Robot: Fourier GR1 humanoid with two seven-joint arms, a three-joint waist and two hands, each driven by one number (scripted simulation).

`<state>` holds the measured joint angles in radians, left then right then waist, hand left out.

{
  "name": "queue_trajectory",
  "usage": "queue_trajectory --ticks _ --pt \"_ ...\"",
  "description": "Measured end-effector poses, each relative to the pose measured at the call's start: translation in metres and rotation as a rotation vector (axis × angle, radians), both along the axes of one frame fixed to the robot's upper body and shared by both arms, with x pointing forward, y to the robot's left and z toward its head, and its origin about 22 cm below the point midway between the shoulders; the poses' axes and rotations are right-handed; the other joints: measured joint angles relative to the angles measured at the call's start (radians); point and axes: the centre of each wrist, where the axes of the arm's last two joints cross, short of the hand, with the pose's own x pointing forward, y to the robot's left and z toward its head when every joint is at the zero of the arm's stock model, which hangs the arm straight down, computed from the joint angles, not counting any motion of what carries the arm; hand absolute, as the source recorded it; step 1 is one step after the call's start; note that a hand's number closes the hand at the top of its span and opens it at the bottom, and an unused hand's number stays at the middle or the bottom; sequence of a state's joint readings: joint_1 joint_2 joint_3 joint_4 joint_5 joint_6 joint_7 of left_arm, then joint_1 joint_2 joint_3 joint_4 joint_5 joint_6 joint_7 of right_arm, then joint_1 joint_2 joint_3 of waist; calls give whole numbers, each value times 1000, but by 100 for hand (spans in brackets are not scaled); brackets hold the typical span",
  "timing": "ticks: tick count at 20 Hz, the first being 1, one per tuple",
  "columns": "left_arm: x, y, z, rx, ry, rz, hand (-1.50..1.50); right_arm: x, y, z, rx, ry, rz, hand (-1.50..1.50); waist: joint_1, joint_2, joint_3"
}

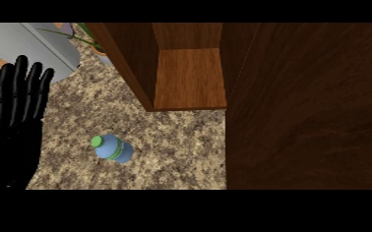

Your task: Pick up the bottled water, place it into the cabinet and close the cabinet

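A small blue water bottle point(112, 149) with a green cap and green band stands on the speckled counter point(174, 147), in the lower left. Behind it is the wooden cabinet point(189, 78), its inside shelf showing and its door point(298, 108) swung open, filling the right half of the view. My left hand point(22, 113) rests at the left edge, fingers straight and pointing up, a short way left of the bottle and not touching it. My right hand does not show.
A grey appliance point(44, 44) and a potted plant point(91, 42) stand at the back left. The open door blocks the right side of the counter.
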<state>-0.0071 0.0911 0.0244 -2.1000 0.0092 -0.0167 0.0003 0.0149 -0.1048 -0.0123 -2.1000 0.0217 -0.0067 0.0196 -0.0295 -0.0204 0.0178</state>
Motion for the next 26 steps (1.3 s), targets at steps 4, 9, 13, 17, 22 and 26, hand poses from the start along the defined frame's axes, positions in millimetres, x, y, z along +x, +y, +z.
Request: queue_trajectory --ticks 4,9,13,17,22,26 --pt "-4 -1 -2 -8 -9 189 -150 -10 -3 -1 24 -7 2 -150 14 11 -10" --pt "-12 5 -8 -130 48 498 -150 -24 9 -3 69 56 162 -150 26 12 -15" --pt "-23 -17 -9 -221 95 604 -150 -45 16 0 84 104 282 -150 21 13 -16" --pt "-38 -41 -7 -255 127 670 -150 -74 11 11 86 120 335 -150 17 14 -16" --pt "-52 -64 -14 -242 194 740 -150 -91 11 4 92 156 351 -150 17 15 -16" --pt "-59 -68 -21 -231 261 775 -150 -100 20 0 134 172 367 -150 18 16 -17"
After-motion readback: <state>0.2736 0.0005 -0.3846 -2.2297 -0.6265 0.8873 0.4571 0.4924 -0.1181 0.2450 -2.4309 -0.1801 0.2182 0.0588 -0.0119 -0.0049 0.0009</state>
